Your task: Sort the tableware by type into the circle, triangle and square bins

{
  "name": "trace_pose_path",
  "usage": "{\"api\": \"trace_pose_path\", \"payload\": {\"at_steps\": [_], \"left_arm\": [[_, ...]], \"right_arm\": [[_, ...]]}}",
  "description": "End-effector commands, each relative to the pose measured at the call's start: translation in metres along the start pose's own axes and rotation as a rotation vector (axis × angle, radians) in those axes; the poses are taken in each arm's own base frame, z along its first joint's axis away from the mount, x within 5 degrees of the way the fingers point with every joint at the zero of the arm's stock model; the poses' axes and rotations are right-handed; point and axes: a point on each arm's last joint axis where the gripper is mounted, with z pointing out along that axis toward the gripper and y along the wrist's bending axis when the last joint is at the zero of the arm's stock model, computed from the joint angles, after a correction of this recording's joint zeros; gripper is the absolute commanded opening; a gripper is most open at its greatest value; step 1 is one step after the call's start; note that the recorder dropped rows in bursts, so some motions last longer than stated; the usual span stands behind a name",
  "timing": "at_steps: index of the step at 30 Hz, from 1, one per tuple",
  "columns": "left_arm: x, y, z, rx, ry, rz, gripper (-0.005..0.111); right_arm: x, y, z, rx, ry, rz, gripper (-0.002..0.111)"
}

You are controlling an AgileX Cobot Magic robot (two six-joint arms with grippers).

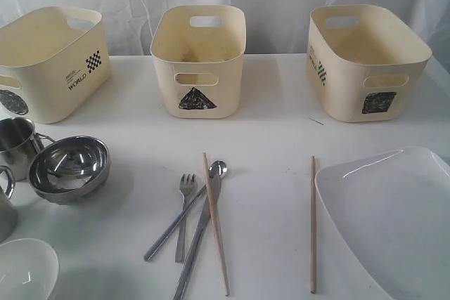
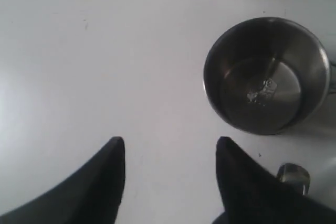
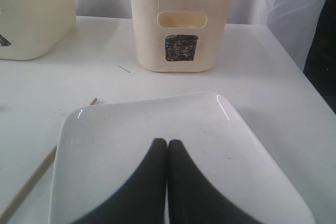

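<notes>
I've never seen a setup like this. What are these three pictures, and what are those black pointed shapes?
It is a two-armed robot at a white table. One picture looks over the whole table; the other two come from cameras on each wrist. The black shapes are each arm's tool. The left tool is open above bare table beside a steel mug. The right tool is shut over the white plate. Neither holds anything. On the table: three cream bins, a steel bowl, a fork, a spoon, chopsticks.
</notes>
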Motion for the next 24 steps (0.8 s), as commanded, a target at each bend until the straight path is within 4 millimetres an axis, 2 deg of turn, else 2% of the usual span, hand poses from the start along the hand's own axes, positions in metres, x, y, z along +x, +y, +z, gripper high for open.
{"api": "trace_pose_path", "payload": {"at_steps": [1, 4, 8, 16, 19, 24], "left_arm": [[-0.008, -0.007, 0.012, 0.055, -0.087, -0.070, 0.065], [-0.014, -0.011, 0.015, 0.093, -0.143, -0.148, 0.064], [-0.010, -0.012, 0.022, 0.084, -0.099, -0.160, 0.064], [0.005, 0.000, 0.066, 0.064, -0.001, -0.191, 0.064], [0.006, 0.002, 0.083, 0.094, -0.035, -0.209, 0.064], [0.003, -0.006, 0.102, 0.169, -0.121, -0.216, 0.064]], "right_arm": [[0.001, -0.001, 0.000, 0.013, -0.003, -0.003, 0.000], [0.001, -0.001, 0.000, 0.013, -0.003, -0.003, 0.000], [0.001, -0.001, 0.000, 0.013, -0.003, -0.003, 0.000], [0.001, -0.001, 0.000, 0.013, -0.003, -0.003, 0.000], [0.001, -0.001, 0.000, 0.013, -0.003, -0.003, 0.000], [0.001, -0.001, 0.000, 0.013, -0.003, -0.003, 0.000]]}}
